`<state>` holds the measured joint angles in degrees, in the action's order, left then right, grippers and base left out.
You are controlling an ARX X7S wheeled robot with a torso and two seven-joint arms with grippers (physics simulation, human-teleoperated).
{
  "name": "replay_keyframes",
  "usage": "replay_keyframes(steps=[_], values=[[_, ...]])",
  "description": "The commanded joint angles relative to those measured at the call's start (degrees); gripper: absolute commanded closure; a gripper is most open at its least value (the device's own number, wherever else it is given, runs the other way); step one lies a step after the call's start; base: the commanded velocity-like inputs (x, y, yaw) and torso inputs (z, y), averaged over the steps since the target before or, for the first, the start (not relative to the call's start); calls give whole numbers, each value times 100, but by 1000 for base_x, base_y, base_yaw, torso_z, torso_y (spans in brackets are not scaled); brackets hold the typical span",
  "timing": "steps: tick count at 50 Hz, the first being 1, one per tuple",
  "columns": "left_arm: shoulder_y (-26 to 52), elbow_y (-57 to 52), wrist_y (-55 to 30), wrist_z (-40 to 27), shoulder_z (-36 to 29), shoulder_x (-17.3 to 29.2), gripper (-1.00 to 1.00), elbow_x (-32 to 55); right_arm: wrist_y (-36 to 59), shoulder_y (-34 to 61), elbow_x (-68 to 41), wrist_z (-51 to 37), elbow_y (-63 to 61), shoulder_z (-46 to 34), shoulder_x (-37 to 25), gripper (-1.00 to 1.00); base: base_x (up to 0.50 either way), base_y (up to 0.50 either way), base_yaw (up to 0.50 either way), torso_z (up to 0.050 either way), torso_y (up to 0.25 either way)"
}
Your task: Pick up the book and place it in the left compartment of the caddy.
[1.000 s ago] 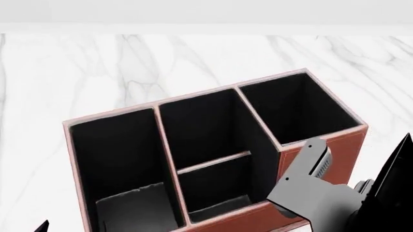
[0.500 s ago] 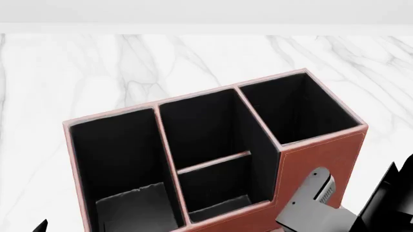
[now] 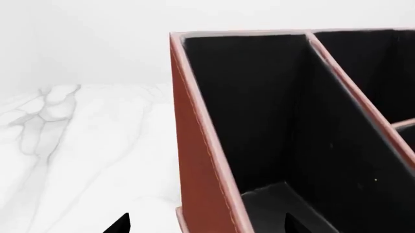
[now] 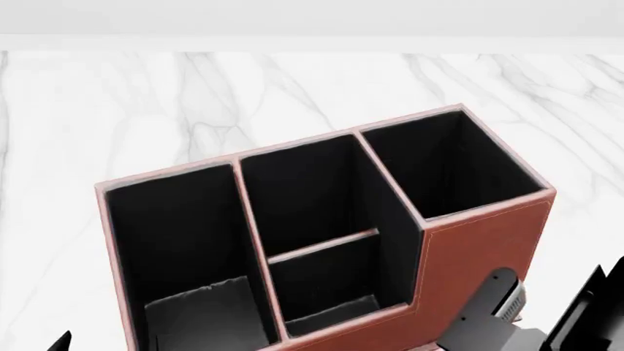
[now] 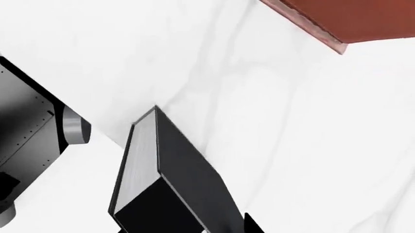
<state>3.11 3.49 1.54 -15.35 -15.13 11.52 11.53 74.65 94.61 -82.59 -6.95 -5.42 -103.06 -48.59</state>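
The reddish-brown caddy [image 4: 487,241] stands in the middle of the marble table. Its left compartment [image 4: 175,234] is the wide black bay at the left end, also seen in the left wrist view [image 3: 259,111]. The black book [image 5: 175,179], with pale page edges, is in front of my right gripper [image 5: 188,228], which is still open. In the head view my right arm shows at the bottom right, beside the caddy's right end. My left gripper [image 3: 207,225] is open, its fingertips [image 3: 120,224] on either side of the caddy's left end wall [image 3: 201,160].
The white marble table [image 4: 292,88] stretches behind and around the caddy. The middle bay with a divider [image 4: 322,245] and the small end bay [image 4: 449,161] hold nothing visible. My right arm's grey link [image 4: 487,314] is close to the caddy's front wall. A grey robot part [image 5: 32,131] is near the book.
My right arm has dropped toward the bottom right of the head view, going down toward the book. The caddy and left gripper have not moved.
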Motion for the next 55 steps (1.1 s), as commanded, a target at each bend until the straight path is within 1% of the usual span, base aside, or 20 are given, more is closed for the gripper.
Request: replay_keyframes(steps=[1,9,12,14,15,19,24,27,28,32,39,40,42,44,47,48,51,52,55], values=[[-12,-37,0,-33,-34,24,-100,17,-258,-321,313,315,4,-19,46,100,0,0,0,0,0],[-12,-34,18,-57,-60,38,-100,14,-442,-303,455,400,-16,11,71,100,1,0,1,-2,0],[-18,-35,29,-62,-75,45,-100,8,-892,-374,516,185,23,252,-11,100,0,0,2,0,0],[-19,-40,29,-68,-77,50,-100,15,-1034,-463,260,-92,262,454,-12,100,0,0,4,0,0],[-20,-44,29,-72,-76,53,-100,18,-1356,-545,224,-281,356,642,-66,100,0,0,3,0,0],[-16,-42,41,-89,-86,59,-100,13,-1661,-696,-215,-571,609,951,-133,100,0,0,1,0,0],[-10,-24,62,-99,-101,65,-100,10,-2007,-806,-402,-821,761,1181,-203,100,0,0,0,0,0],[20,14,70,-102,-105,66,-100,13,-2062,-847,-883,-1102,1168,1378,-159,100,0,0,0,0,0],[15,12,73,-104,-109,68,-100,13,-2112,-835,-795,-1071,1147,1380,-152,100,0,0,0,0,0],[-4,-8,81,-123,-121,78,-100,9,-2347,-866,-1199,-1060,1161,1652,-197,100,0,0,0,0,0],[3,-18,73,-130,-132,92,-100,37,-2070,-698,-1531,-1313,930,1694,-334,100,0,0,0,0,0],[7,-9,73,-132,-137,90,-100,36,-1969,-623,-1996,-1512,1011,1781,-336,100,0,0,0,0,0],[8,-8,73,-140,-143,91,-100,35,-1817,-471,-2231,-1662,964,1824,-331,100,0,0,0,0,0],[8,-7,72,-144,-148,94,-100,40,-1593,-251,-2872,-1977,981,1896,-322,100,0,0,0,0,0],[9,-4,72,-149,-153,98,-100,49,-1397,14,-3515,-2420,1069,1913,-287,100,0,0,0,0,0],[12,0,73,-153,-153,99,-100,52,-1230,218,-3902,-2657,1085,1895,-254,100,0,0,0,0,0],[17,-6,69,-162,-154,105,-100,61,-967,518,-4536,-3006,1081,1825,-187,100,0,0,0,0,3],[17,-11,65,-164,-151,108,-100,70,-918,728,-4872,-3269,1098,1784,-142,100,0,0,0,0,0],[19,-11,70,-173,-154,114,-100,75,-811,984,-5270,-3604,1111,1679,-74,100,0,0,0,0,0]])
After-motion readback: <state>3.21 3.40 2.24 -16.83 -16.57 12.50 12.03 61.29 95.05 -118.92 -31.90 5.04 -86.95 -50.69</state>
